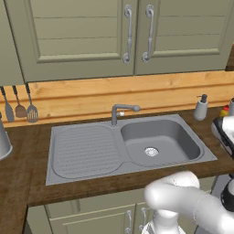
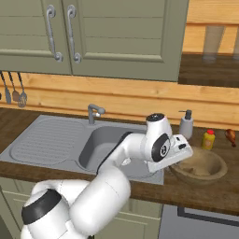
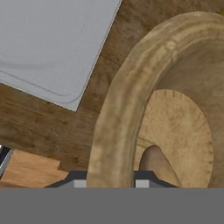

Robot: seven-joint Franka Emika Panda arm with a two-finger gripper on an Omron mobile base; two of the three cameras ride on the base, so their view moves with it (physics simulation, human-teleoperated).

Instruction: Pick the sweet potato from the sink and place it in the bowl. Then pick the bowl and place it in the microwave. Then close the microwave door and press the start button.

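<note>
The tan wooden bowl (image 2: 201, 169) stands on the wooden counter just right of the grey sink (image 2: 42, 140). My gripper (image 2: 177, 163) reaches down onto the bowl's left rim. In the hand view the two fingertips straddle that rim (image 3: 118, 113), one outside the wall and one inside, and the gripper (image 3: 109, 181) is shut on it. A small light brown sweet potato (image 3: 155, 165) lies on the bowl's floor beside the inner finger. The sink basin (image 1: 157, 139) holds only its drain. The microwave and its door are out of view.
A soap dispenser (image 2: 186, 125), a yellow bottle (image 2: 208, 139) and a small brown item (image 2: 230, 135) stand behind the bowl by the wall. The faucet (image 2: 95, 112) rises behind the basin. Utensils (image 1: 20, 107) hang at the left. Cabinets (image 1: 82, 36) hang overhead.
</note>
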